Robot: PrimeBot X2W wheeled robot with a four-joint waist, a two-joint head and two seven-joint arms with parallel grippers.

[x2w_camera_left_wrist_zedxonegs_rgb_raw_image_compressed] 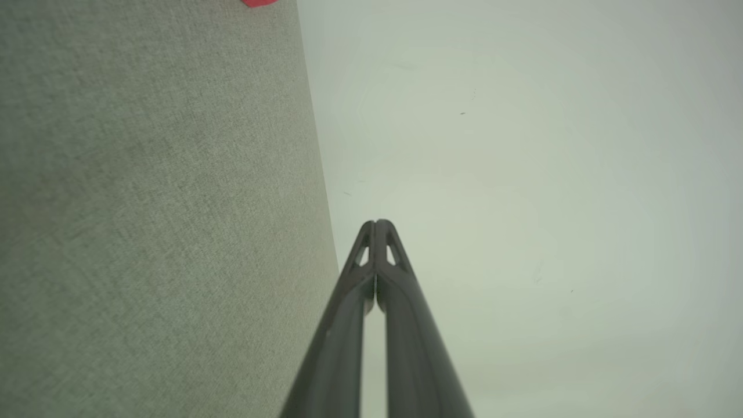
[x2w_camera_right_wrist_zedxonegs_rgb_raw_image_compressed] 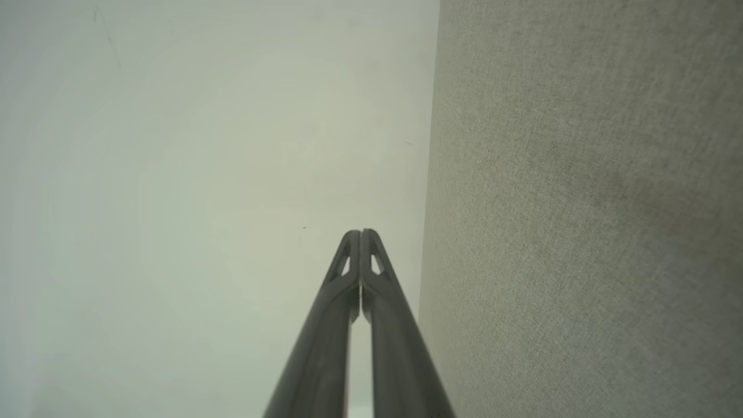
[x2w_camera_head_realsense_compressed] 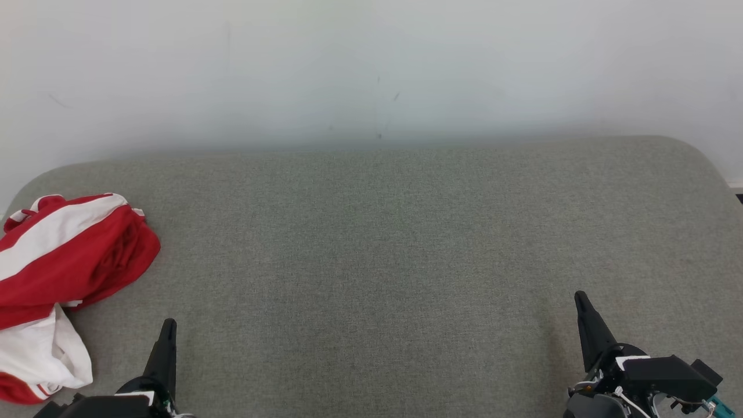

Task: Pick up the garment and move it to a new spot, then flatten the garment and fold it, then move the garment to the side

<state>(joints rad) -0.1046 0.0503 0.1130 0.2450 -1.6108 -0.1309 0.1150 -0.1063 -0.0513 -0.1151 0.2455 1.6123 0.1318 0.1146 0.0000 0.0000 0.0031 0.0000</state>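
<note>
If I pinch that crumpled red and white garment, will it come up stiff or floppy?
Likely floppy: the crumpled red and white garment lies in soft folds. Its layers overlap loosely, so part of it would probably trail behind.

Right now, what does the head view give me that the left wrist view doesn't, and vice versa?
Head view: most of the red-and-white garment, crumpled at the left end of the grey cushion, and the right gripper at lower right. Left wrist view: the left gripper close up, jaws shut tip to tip on nothing. Shared: the cushion, the pale wall, the left gripper, and the garment, a red sliver at the wrist view's top edge.
</note>
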